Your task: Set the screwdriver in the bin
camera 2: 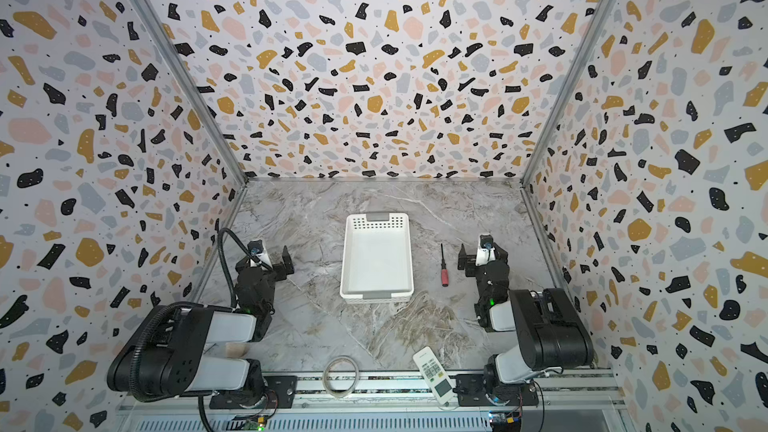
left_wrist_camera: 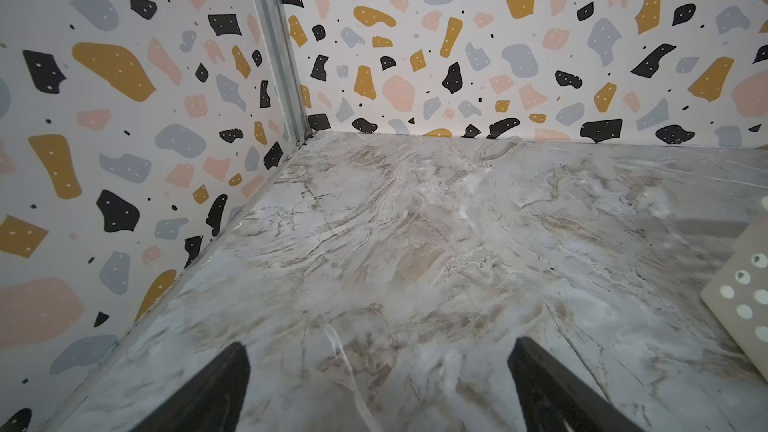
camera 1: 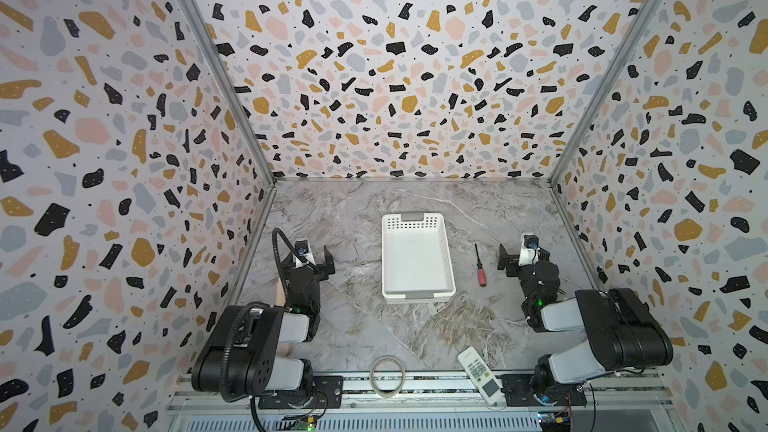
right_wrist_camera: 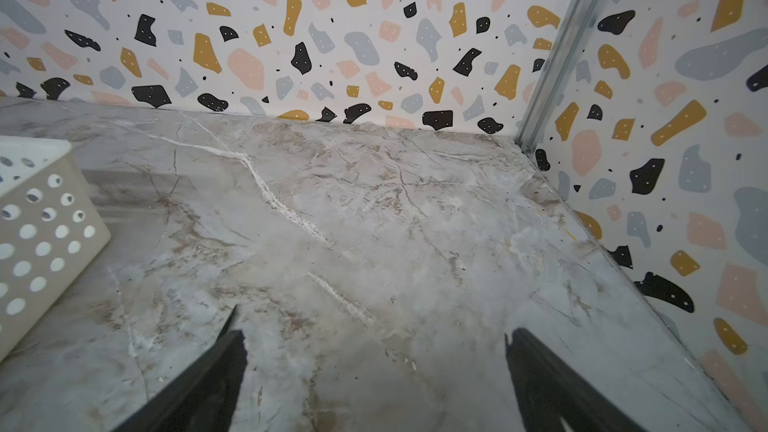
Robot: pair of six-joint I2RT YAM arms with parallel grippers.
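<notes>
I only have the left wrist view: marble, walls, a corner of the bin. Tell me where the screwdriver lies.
Observer: In both top views the screwdriver lies flat on the table, right of the bin, not touching it.
Operator: Give me its heading.
Observer: Red handle toward the near edge, shaft toward the back wall, roughly parallel to the bin's long side.
Operator: Report the right tool.
Observer: The right tool is open and empty, just right of the screwdriver.
</notes>
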